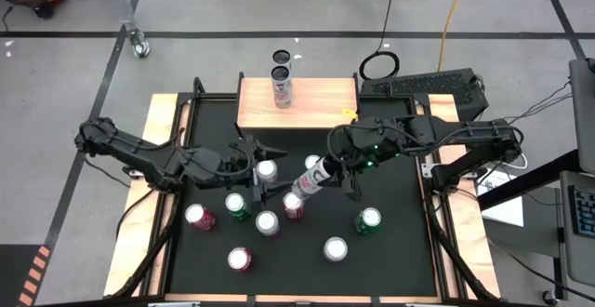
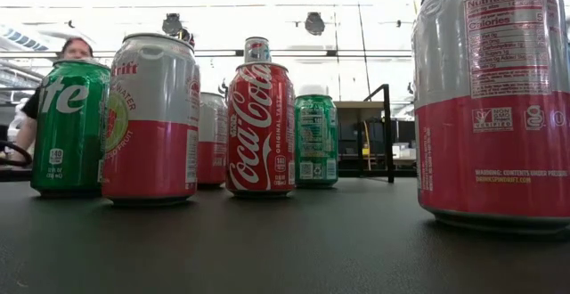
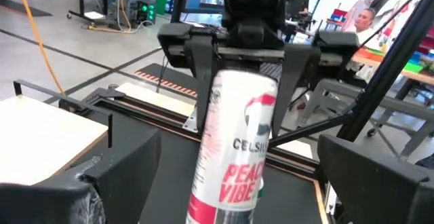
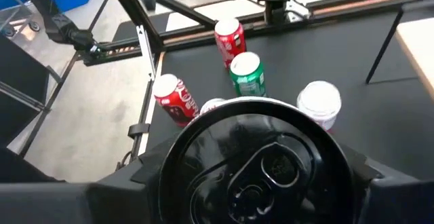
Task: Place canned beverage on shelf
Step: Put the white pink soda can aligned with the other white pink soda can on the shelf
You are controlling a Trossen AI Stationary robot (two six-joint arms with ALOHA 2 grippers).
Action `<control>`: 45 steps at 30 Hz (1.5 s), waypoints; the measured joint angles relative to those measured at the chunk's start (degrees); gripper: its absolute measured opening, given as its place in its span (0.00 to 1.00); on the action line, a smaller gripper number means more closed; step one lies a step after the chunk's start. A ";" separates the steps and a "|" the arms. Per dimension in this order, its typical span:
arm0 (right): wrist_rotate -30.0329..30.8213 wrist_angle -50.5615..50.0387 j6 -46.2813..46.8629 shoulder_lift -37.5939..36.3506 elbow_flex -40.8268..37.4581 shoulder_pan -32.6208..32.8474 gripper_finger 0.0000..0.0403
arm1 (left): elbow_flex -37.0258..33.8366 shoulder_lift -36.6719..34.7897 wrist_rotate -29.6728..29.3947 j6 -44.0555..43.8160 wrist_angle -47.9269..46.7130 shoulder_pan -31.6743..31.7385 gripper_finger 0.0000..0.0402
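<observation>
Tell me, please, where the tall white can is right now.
In the high view the tall white can hangs tilted mid-table in the right end effector, beside the open left end effector.

Your robot has two arms, both dark, nearly black, built of chunky jointed segments. The left arm (image 1: 139, 149) shows rounded housings at each joint and a thin black cable looping off its outer end. The right arm (image 1: 446, 135) looks the same, with small green lights glowing on the segment close to its wrist. The left tool (image 1: 261, 170) ends in two slim dark fingers (image 3: 115, 183) with blocky matte-black faces. Seen from the left wrist, the right tool (image 3: 249, 81) has a boxy black body with a flat crossbar, and two straight black fingers running down from it. Black cables trail from the right arm's base.
</observation>
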 joint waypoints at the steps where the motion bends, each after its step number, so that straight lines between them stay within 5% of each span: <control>1: 0.00 0.08 -0.17 0.00 0.26 -0.25 0.60 | 0.00 0.00 0.04 0.48 -0.01 0.15 1.00; 38: -1.29 0.57 0.78 0.03 1.10 -5.43 0.60 | -0.09 11.04 6.14 3.97 2.75 8.91 0.99; 45: -1.25 0.56 1.43 0.04 1.10 -6.10 0.60 | -0.07 11.04 8.42 6.85 4.12 9.50 0.85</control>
